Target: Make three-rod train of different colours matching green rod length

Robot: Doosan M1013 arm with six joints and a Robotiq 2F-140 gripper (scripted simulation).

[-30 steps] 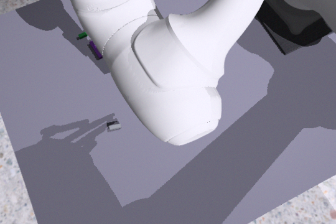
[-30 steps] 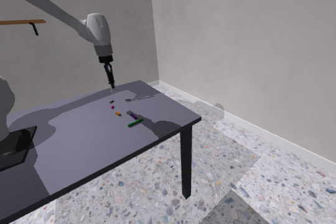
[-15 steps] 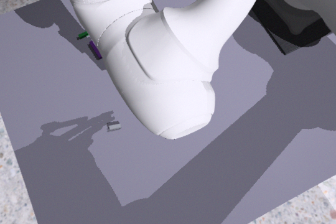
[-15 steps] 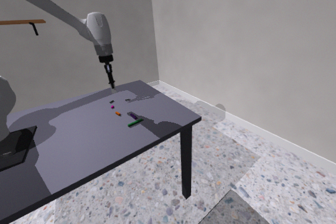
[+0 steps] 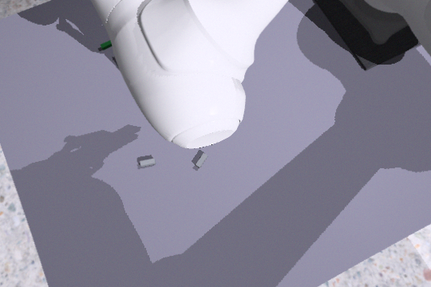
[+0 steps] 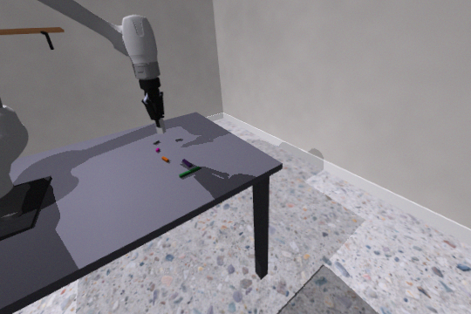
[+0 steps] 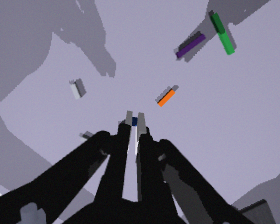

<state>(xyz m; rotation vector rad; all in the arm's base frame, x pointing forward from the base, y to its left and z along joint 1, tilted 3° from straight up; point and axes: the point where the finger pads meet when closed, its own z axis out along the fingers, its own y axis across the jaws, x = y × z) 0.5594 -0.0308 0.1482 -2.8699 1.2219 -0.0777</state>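
Note:
My gripper hangs a little above the far part of the table and is shut on a small blue rod, which shows between the fingertips in the wrist view. The green rod lies flat near the table's right edge, with a purple rod close beside it. An orange rod and a magenta rod lie apart nearer the gripper. Two grey rods lie apart below the gripper; both also show in the wrist view. The arm hides most rods in the top view.
The robot's black base plate sits at the table's other end. The table's far edge and right edge run close to the rods. A wall stands behind the table.

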